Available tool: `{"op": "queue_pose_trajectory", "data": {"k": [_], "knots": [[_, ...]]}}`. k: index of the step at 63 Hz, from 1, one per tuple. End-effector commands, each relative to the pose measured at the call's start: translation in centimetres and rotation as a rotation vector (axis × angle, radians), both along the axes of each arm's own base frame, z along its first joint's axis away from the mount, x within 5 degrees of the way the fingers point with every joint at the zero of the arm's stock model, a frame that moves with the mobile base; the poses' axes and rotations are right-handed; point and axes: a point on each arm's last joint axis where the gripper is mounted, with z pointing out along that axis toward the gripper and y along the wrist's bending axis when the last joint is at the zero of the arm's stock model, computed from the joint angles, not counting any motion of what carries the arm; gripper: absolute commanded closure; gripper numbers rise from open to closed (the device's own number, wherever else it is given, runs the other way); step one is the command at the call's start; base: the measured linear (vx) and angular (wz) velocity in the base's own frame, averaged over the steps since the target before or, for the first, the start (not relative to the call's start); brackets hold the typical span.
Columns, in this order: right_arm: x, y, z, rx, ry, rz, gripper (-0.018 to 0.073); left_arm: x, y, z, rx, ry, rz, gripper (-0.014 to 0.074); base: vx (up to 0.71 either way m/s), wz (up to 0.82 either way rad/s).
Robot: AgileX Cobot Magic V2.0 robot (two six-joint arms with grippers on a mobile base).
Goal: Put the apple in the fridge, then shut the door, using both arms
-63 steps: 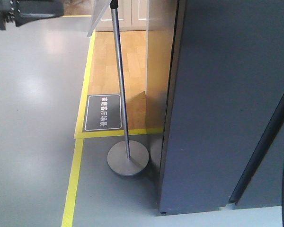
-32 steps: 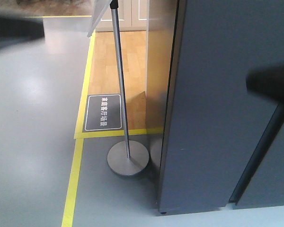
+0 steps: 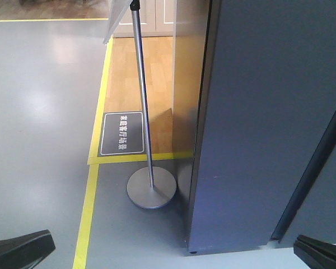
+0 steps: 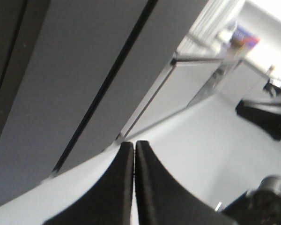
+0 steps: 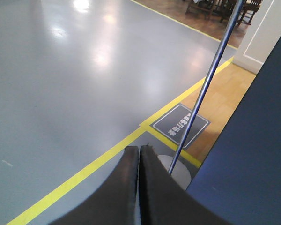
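Fridge (image 3: 269,123): dark grey body, fills right of front view; door shut, w/ dark seam line (image 4: 103,89) running diagonally just beyond left end effector.
Apple: not visible in any view; can't tell where it is.
Left end effector (image 4: 133,152): black fingers pressed together, closed, nothing between them; tips point toward fridge base, near floor edge.
Right end effector (image 5: 139,154): fingers closed tight, empty; fridge side panel to its right.
Sign stand (image 3: 151,188): round grey base & metal pole, just ahead of right end effector tips, beside fridge.
Floor (image 5: 61,93): glossy grey, yellow tape line (image 5: 84,173) crossing left of right end effector.
Floor label (image 3: 121,133): dark plate w/ white text, beyond stand base.
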Motion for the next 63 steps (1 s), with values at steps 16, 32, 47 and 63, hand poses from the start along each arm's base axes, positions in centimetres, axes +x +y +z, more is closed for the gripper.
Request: {"op": "queue_pose_trajectory", "data": {"k": [16,32,47,63], "knots": [[0.0,0.0,1.2,0.053,-0.055,-0.021,0.0563,-0.2,0.0,2.1,-0.215,-0.041,0.014,0.0604,0.0,0.0],[0.0,0.0,1.2,0.053,-0.055,-0.021,0.0563,-0.3,-0.1,2.1,-0.217,-0.042,0.0,0.0604,0.0,0.0],[0.0,0.0,1.2,0.053,-0.055,-0.021,0.0563,-0.3,0.0,2.7,-0.292,-0.047,0.009,0.0604,0.0,0.0],[0.0,0.0,1.2,0.053,-0.055,-0.022,0.0563,0.0,1.2,5.1,-0.662,-0.068,0.06,0.0604,0.0,0.0]]}}
